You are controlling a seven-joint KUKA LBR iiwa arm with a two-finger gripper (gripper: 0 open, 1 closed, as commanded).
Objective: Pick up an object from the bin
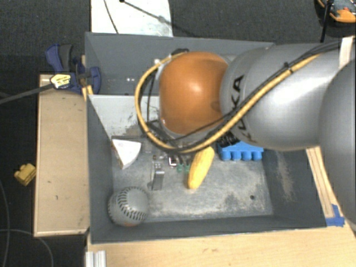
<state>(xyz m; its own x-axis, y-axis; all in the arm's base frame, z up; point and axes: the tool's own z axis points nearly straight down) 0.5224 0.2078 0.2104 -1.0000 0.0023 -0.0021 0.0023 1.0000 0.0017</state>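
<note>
The gripper (pixel 162 170) hangs low between the white wedge (pixel 127 151) and the yellow banana (pixel 199 167). I cannot tell its opening, and nothing looks lifted yet.

The grey metal bin (pixel 239 196) carries a grey ribbed ball (pixel 128 206) in its lower-left corner, a white wedge (pixel 128 151) near the left wall, a yellow banana (pixel 199 168) mid-floor, and a blue studded block (pixel 240 152) just right of the banana.

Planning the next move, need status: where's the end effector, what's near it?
End effector down mid-bin, between white wedge and yellow banana. Grey ball lower left, blue studded block right, both apart from it.
</note>
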